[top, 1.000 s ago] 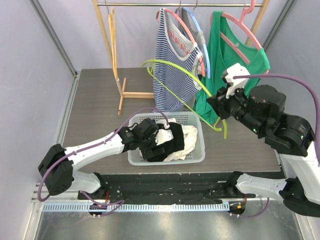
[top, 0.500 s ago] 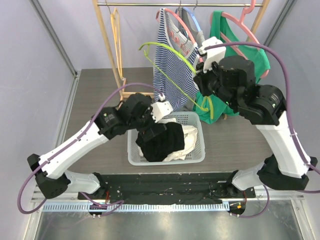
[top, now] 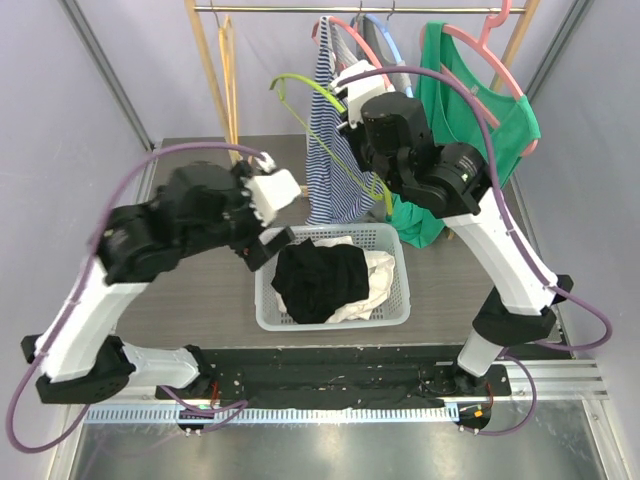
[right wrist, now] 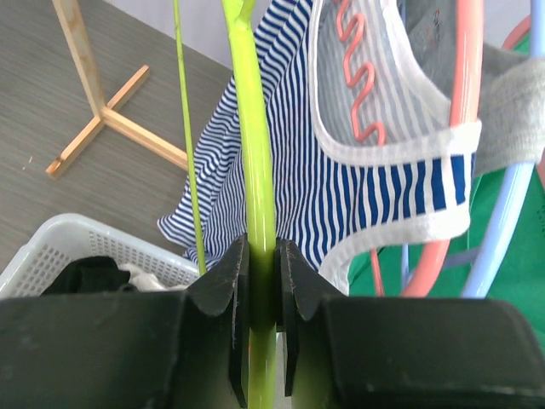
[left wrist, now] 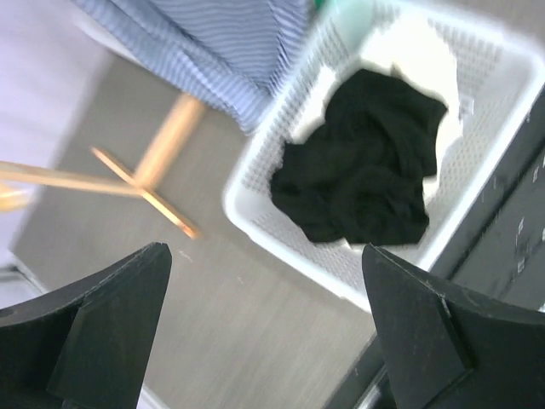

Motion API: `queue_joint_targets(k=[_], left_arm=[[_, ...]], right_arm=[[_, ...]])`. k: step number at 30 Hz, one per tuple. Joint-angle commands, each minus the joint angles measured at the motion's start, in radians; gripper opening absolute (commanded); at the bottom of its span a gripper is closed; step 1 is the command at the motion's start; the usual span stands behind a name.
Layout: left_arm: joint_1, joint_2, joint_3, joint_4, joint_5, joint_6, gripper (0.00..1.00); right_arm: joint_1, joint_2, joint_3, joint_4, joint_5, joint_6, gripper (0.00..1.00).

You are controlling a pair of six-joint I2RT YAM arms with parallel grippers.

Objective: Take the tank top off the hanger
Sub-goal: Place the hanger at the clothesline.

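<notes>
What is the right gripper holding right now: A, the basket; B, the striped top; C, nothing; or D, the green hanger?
D: in the wrist view the right gripper is shut on the green hanger, with the striped top hanging behind it.

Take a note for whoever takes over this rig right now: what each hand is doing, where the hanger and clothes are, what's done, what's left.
Right hand: shut on the bare lime-green hanger, held up beside the striped tank top.
Left hand: open, empty, above the white basket.
Done: a black garment lies in the basket, off any hanger.
Left: probably put the lime-green hanger away. The striped tank top and the green tank top hang on their own hangers.
</notes>
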Motion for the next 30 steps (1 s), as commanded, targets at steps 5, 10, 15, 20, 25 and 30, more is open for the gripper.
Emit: queue_joint_targets(k=[5,10,15,20,25,30], left_arm=[[-0.004,-0.082,0.242,0.103,-0.226,0.071,1.00],[-0.002,-0.099,0.277,0.273,-0.426,0.119,1.00],[0.006,-0.096,0.279,0.278,-0.435,0.120,1.00],[0.019,-0.122,0.208,0.281,-0.449,0.119,0.99],[0.036,-0.145,0.168,0.270,-0.428,0.100,0.99],[0.056,-0.151,0.167,0.249,-0.397,0.077,0.98]], right_arm=[[0.030,0.071,0.107,0.190,0.158,-0.085,0.01],[0.038,0.127,0.133,0.310,0.232,-0.116,0.01],[0.042,0.197,0.190,0.402,0.223,-0.133,0.01],[0.043,0.237,0.208,0.452,0.221,-0.156,0.01],[0.043,0.245,0.187,0.564,0.239,-0.209,0.01],[0.043,0.248,0.194,0.635,0.233,-0.254,0.01]])
